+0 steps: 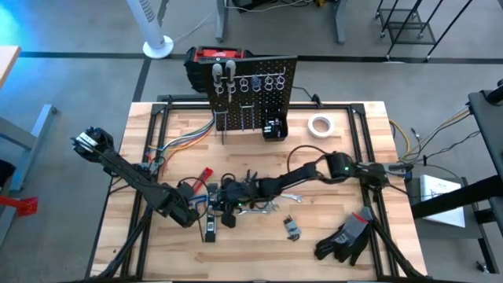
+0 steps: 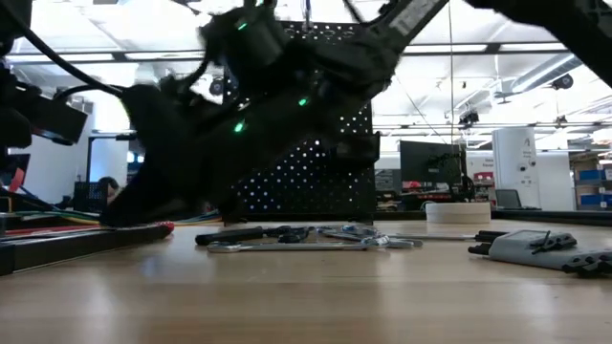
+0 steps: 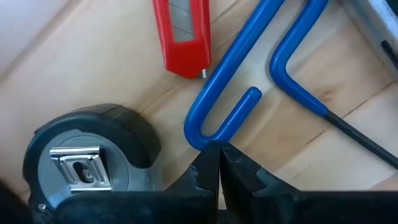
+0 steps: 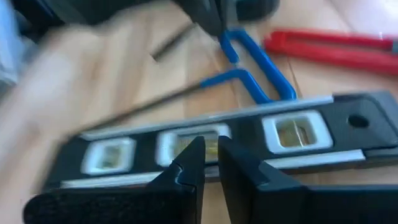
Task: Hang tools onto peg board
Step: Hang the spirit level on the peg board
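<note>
Down at the near edge of the wooden table (image 1: 118, 236), a pair of black gloves (image 1: 346, 236) lies off toward the right, with a small dark tool (image 1: 291, 227) just inboard of them. A step farther in sits the heap of tools (image 1: 244, 200), and both arms are right on it. The left gripper (image 1: 200, 212) is low over the left side of the pile; in its wrist view the fingers (image 3: 208, 171) are pressed together, tips touching the bend of a blue-handled hex key (image 3: 236, 74), with a grey tape measure (image 3: 81, 155) just beside and a red utility knife (image 3: 183, 37) a little beyond. The right gripper (image 1: 236, 200) reaches in from the right side, its fingertips (image 4: 186, 168) drawn nearly together with only a thin slit between them, hovering above a small black level (image 4: 249, 143) that lies flat, three vials showing; beyond it are the blue hex key (image 4: 255, 68) and a red-handled tool (image 4: 336, 50). From table height, wrenches and dark handles (image 2: 306, 236) lie flat on the wood under the blurred arms. Farther back, a white tape roll (image 1: 319, 125) rests right of the peg board (image 1: 255, 86), which stands upright at the far edge, silver ring hooks (image 1: 259, 81) along its top, a small black bin (image 1: 274, 126) at its foot and a red-and-black box (image 1: 208, 59) behind it.
</note>
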Controlling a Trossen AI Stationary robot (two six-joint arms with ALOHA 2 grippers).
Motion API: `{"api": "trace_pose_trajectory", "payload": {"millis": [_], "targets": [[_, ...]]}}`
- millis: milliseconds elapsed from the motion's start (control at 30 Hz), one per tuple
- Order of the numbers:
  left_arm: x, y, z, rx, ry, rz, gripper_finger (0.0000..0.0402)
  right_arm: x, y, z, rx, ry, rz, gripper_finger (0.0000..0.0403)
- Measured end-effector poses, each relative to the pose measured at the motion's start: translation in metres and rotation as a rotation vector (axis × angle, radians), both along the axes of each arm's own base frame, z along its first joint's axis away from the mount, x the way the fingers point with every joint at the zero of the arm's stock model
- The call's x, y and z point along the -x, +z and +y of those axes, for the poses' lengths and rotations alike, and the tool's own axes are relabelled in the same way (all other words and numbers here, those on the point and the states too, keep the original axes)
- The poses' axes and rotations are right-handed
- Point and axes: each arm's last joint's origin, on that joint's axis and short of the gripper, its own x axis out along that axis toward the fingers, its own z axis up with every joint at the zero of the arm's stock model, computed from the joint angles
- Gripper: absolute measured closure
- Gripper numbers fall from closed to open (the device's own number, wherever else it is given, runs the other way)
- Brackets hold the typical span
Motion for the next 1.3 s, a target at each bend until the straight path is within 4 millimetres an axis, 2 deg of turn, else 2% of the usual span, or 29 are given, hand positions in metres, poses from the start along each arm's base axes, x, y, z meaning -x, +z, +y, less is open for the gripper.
{"api": "trace_pose_trajectory", "payload": {"millis": [133, 267, 467, 667, 800, 867, 967, 1133, 1200, 1300], "targets": [[0.001, -0.002, 0.001, 0.001, -0.003, -0.008, 0.0401, -0.013, -0.001, -0.002, 0.043, 0.012, 0.069, 0.037], [-0.004, 0.001, -0.002, -0.004, -0.011, -0.049, 0.0401, -0.014, 0.004, -0.003, 0.053, 0.008, 0.172, 0.0371], [-0.018, 0.009, -0.008, -0.04, -0.049, -0.189, 0.0401, 0.0, 0.019, 0.009, 0.089, 0.025, 0.285, 0.037], [-0.031, 0.027, -0.013, -0.122, -0.084, -0.298, 0.0401, 0.018, 0.052, 0.031, 0.142, 0.065, 0.286, 0.0369], [-0.039, 0.038, -0.019, -0.16, -0.156, -0.372, 0.0401, 0.037, 0.08, 0.033, 0.101, 0.053, 0.239, 0.0369], [-0.042, 0.039, -0.021, -0.163, -0.186, -0.413, 0.0401, 0.051, 0.078, 0.031, 0.071, 0.03, 0.265, 0.0369], [-0.045, 0.033, -0.023, -0.137, -0.221, -0.474, 0.0401, 0.073, 0.07, 0.027, 0.0, -0.005, 0.249, 0.0369], [-0.04, 0.009, -0.02, -0.082, -0.213, -0.575, 0.0401, 0.107, 0.066, 0.014, -0.224, -0.044, 0.086, 0.0368], [-0.037, -0.001, -0.017, -0.056, -0.189, -0.612, 0.0401, 0.117, 0.059, 0.01, -0.316, -0.071, 0.035, 0.0368], [-0.032, -0.012, -0.012, -0.013, -0.127, -0.663, 0.0401, 0.124, 0.059, 0.006, -0.446, -0.102, -0.056, 0.0368]]}}
